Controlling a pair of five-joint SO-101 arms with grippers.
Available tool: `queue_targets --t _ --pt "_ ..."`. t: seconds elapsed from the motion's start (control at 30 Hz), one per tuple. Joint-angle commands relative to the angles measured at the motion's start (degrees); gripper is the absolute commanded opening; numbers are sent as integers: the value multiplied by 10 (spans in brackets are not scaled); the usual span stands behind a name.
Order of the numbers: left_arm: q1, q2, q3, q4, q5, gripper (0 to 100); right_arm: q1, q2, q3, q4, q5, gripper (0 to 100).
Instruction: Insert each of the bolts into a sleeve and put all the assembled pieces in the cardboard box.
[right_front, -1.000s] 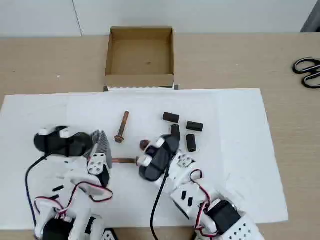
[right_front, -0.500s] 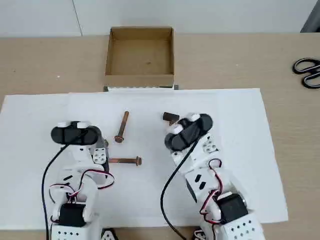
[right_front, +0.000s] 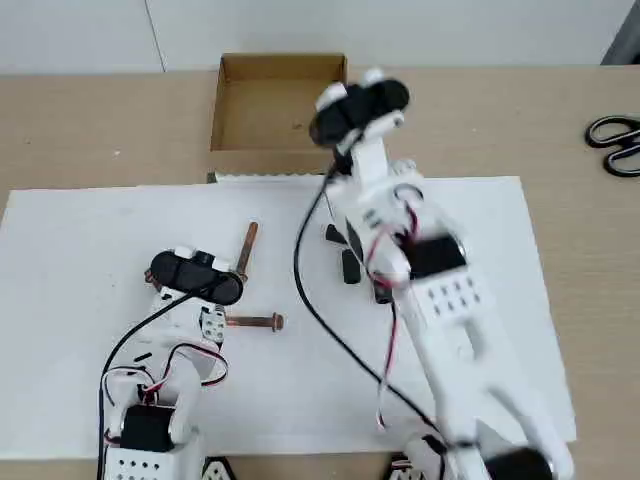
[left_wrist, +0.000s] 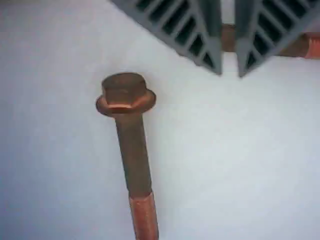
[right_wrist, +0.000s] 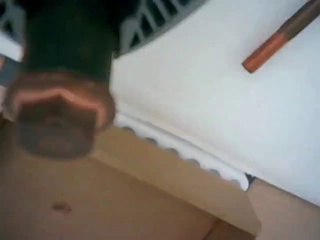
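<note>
While the right arm (right_front: 440, 300) stretches across the white paper sheet (right_front: 80, 260) to the open brown cardboard box (right_front: 228, 110) at the far side of the light wooden bench (right_front: 100, 120), the right jaws are clamped on a short black cylindrical sleeve (right_wrist: 70, 45) with a coppery-brown flanged hex-head bolt (right_wrist: 55, 115) seated in it, head end protruding. Right wrist view: this assembled piece hangs over the box's floor, just inside the near wall, beside the white ribbed strip (right_wrist: 185, 150) that runs along the box's front; cannot tell whether the head touches the cardboard. High view: the arm's wrist sits above the box's near right corner. Meanwhile the left arm (right_front: 195, 272) is low over the sheet, well apart from the box. The left jaws are drawn almost together, only a thin slit between the grey ribbed fingers (left_wrist: 195, 30), nothing clamped. Three loose bolts of the same kind lie flat on the paper by them: one slanted bolt (left_wrist: 131, 150), head nearest the jaws and shank pointing toward the box; one crosswise bolt (right_front: 255, 321), which passes behind the jaw tips in the left wrist view and shows through the slit; one more crosswise bolt, nearer the robot. The three do not touch. Several loose black sleeves (right_front: 350, 268) lie on the sheet at the right arm's side, partly covered by it; count uncertain. Black-handled scissors (right_front: 615, 145) rest on the bare bench at the far right edge, off the paper.
</note>
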Motion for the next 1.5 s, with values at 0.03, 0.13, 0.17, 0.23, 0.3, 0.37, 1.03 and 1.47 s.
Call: queue_targets --t 0.03,0.13,0.17,0.23,0.3,0.37,1.03,1.47 --pt "1 -5 -2 4 -8 7 8 177 -216 -43 11 2" --pt "1 -5 -2 4 -8 7 7 291 -323 -59 63 2" --pt "1 -5 -2 4 -8 7 7 329 -358 -65 77 2" --pt "1 -5 -2 4 -8 7 7 401 -425 -67 99 2" --pt "1 -5 -2 4 -8 7 7 470 -491 -65 119 2" --pt "1 -5 -2 4 -8 7 8 528 -546 -64 149 2" --pt "1 -5 -2 6 -8 7 10 659 -685 63 271 86" --pt "1 -5 -2 6 -8 7 7 516 -748 398 127 3"
